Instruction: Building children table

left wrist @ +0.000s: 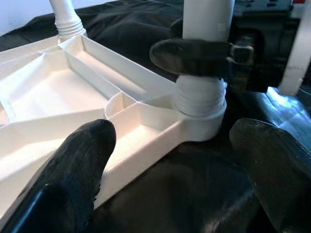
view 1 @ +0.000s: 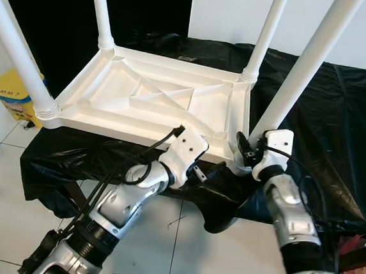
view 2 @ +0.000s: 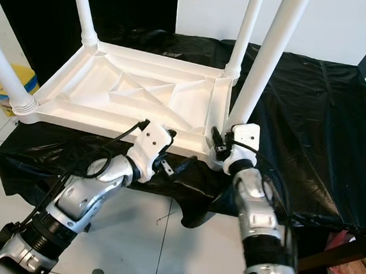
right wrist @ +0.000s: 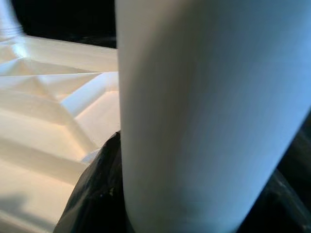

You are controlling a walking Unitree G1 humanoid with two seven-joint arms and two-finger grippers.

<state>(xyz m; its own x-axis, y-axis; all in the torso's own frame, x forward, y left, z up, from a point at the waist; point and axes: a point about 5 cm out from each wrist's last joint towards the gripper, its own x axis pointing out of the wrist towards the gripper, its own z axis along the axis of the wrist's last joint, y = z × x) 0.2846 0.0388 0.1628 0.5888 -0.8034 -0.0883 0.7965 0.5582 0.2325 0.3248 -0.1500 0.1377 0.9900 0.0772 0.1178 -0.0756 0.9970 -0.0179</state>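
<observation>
Upturned white plastic children's table [view 1: 154, 99] on black plastic sheeting [view 1: 338, 125], yellow tub [view 1: 10, 99] at left.
Right gripper [view 1: 249, 152] clasps the near-right white table leg [view 1: 304, 67]; left gripper [left wrist: 175, 165] open beside it.

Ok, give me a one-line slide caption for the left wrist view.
Left hand open before the upturned white table, while the right hand's finger grips the near corner leg.

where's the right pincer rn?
In the left eye view, the right pincer sits at the near right corner of the upturned white plastic table, clamped on the base of the white leg.
</observation>
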